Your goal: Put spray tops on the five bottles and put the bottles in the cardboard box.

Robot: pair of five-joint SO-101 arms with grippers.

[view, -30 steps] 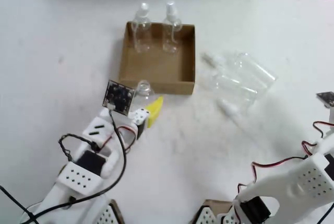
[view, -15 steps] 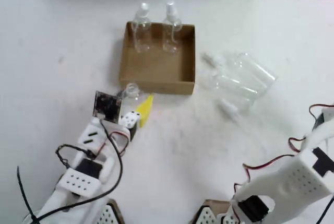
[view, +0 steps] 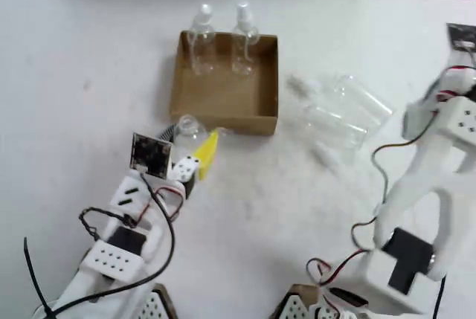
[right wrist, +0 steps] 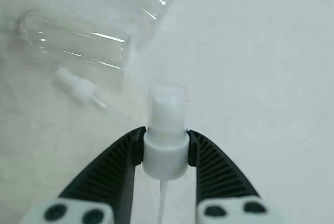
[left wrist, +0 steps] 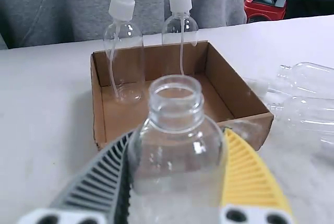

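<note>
My left gripper (left wrist: 177,138) is shut on a clear open-necked bottle (left wrist: 175,151), held upright between its grey and yellow fingers just in front of the cardboard box (left wrist: 156,85). From above, this bottle (view: 187,129) stands at the box's (view: 223,88) near left corner. Two bottles with spray tops (view: 201,42) (view: 244,38) stand against the box's back wall. My right gripper (right wrist: 166,135) is shut on a white spray top (right wrist: 167,130), held above the table near two lying clear bottles (right wrist: 78,46). The right arm (view: 446,122) rises at the right edge.
Loose clear bottles (view: 338,114) lie right of the box, with a spray top (view: 325,154) on the table in front of them and another (view: 297,82) behind. Bare white table stretches between the arms and to the left of the box.
The right arm has swung up from the lower right corner toward the far right. The left arm with its bottle shifted a little left, then stayed still.
</note>
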